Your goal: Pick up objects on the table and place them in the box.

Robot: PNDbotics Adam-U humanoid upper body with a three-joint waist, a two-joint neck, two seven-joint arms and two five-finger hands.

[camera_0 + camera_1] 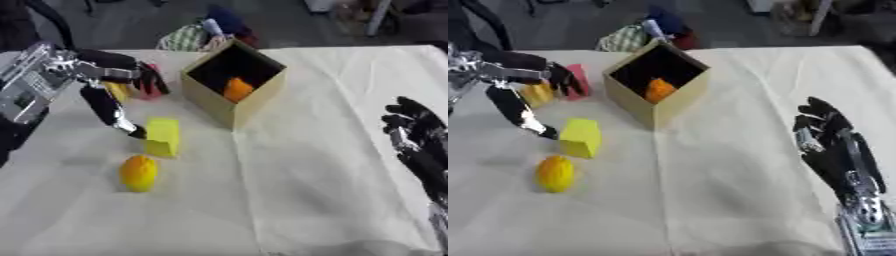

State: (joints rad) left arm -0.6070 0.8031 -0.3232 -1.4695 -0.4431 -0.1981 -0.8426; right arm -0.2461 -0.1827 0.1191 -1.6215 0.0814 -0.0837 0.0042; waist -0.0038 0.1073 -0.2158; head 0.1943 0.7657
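Note:
An open cardboard box [213, 102] stands at the back centre of the table with an orange item [237, 89] inside. My left hand [98, 72] is spread open left of the box. Its fingers reach over a red block [579, 80] and a small yellow piece [537, 93], and its thumb [119, 118] points down, with its tip beside a yellow block [163, 136]. Whether the fingers touch the red block I cannot tell. A yellow-orange fruit [139, 172] lies nearer me. My right hand [829, 137] rests open at the right, fingers up, away from everything.
A white cloth [324, 165] covers the table, creased down the middle. Past the far edge lies a heap of striped and blue things [199, 34]. The cloth between the box and my right hand is bare.

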